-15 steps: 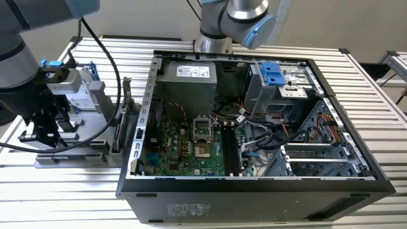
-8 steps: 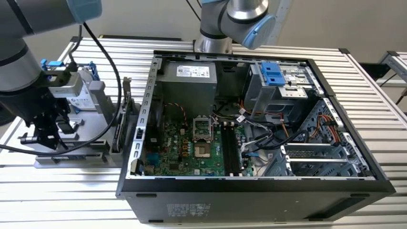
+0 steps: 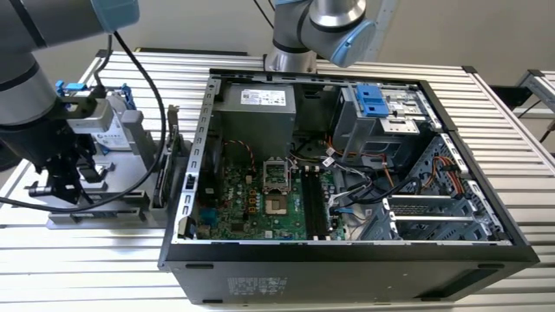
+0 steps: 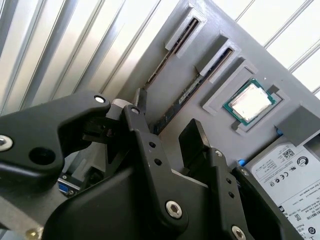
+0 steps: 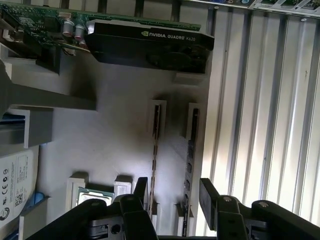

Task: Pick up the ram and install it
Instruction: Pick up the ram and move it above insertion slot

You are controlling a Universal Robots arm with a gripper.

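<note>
Slatted metal tabletop (image 3: 520, 110) carries it all. I see the ram (image 4: 186, 94) on edge in a slot of the grey holder (image 4: 185, 62), lying between the parted gripper (image 4: 167, 112) fingers; the open computer case (image 3: 347, 195) sits centre-right in the exterior view.

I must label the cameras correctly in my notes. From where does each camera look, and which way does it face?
Exterior view: raised, off the robot, looking down on the open case and table; the arm and gripper show at this view's left, over the tray.
First wrist view: at the wrist, looking along the open fingers onto the tray, with the card beyond.
Second wrist view: also at the wrist, looking past the fingers from another angle.
Both wrist views share the ram sticks, CPU and drive.
</note>
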